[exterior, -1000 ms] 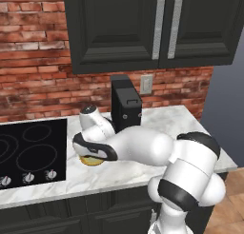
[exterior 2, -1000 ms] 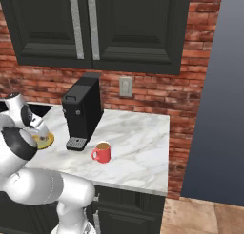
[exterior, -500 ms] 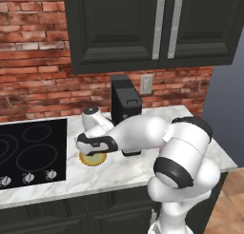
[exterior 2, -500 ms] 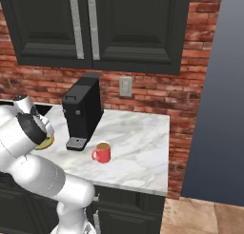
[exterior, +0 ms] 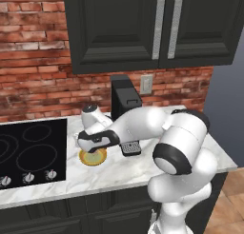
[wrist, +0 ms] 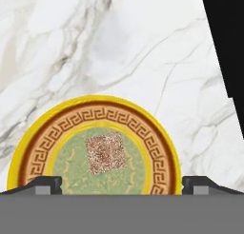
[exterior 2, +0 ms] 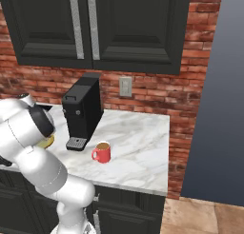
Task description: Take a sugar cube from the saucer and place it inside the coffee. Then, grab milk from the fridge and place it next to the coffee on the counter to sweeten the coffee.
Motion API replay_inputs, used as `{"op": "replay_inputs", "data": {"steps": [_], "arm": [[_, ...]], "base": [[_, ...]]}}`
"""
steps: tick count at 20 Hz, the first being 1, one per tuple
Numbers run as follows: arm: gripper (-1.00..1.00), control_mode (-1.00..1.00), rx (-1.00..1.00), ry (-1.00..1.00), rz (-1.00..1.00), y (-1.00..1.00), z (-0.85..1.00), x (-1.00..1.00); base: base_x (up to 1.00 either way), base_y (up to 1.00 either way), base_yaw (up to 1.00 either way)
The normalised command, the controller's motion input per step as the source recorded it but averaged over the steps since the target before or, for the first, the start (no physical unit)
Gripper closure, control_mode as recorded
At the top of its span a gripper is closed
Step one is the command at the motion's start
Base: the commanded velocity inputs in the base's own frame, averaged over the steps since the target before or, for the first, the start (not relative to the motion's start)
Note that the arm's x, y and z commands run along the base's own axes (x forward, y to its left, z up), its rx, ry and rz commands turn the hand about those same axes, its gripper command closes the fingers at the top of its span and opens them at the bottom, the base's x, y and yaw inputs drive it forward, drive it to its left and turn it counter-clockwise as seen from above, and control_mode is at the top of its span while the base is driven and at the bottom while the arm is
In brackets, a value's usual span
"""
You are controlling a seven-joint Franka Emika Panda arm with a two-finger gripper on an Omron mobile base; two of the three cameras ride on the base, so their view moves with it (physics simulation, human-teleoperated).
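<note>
On the white marble-look counter (exterior: pixel 143 169) with grey veins, set over dark cabinets and backed by a red brick wall (exterior: pixel 33 76), the white arm reaches from the base toward 10 to 11 o'clock in the left base view, its hand hanging directly over the small round yellow-gold saucer (exterior: pixel 93 157). A black cooktop (exterior: pixel 28 150) lies at 9 o'clock of that saucer, and a black box-shaped coffee machine (exterior 2: pixel 82 109) stands against the wall at its 2 o'clock, under the dark upper cabinets (exterior 2: pixel 95 26). In the right base view the small red cylindrical coffee cup (exterior 2: pixel 102 152) sits at 4 o'clock of the machine, just beside its drip tray, well apart from the saucer, with brown liquid showing at its top. In the hand view the saucer shows a Greek-key band around a paler green centre, and the tiny sugar cube (wrist: pixel 106 152), looking speckled brown here, rests in the middle of it. The gripper (wrist: pixel 121 183) is spread wide, one dark fingertip (wrist: pixel 40 184) at 8 o'clock and the other at 4 o'clock of the cube, the first over the saucer and the second just outside its rim, holding nothing.
</note>
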Motion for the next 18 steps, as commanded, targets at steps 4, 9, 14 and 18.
{"op": "replay_inputs", "data": {"steps": [4, 9, 14, 18], "arm": [[-1.00, -1.00, 0.00, 0.00, 0.00, 0.00, -0.09, 0.00], [-1.00, -1.00, 0.00, 0.00, 0.00, 0.00, -0.18, 0.00], [-1.00, -1.00, 0.00, 0.00, 0.00, 0.00, -0.11, 0.05], [-1.00, -1.00, 0.01, 0.00, 0.00, 0.00, -0.02, 0.00]], "base": [[0.00, 0.00, 0.00], [0.00, 0.00, 0.00], [0.00, 0.00, 0.00], [0.00, 0.00, 0.00]]}}
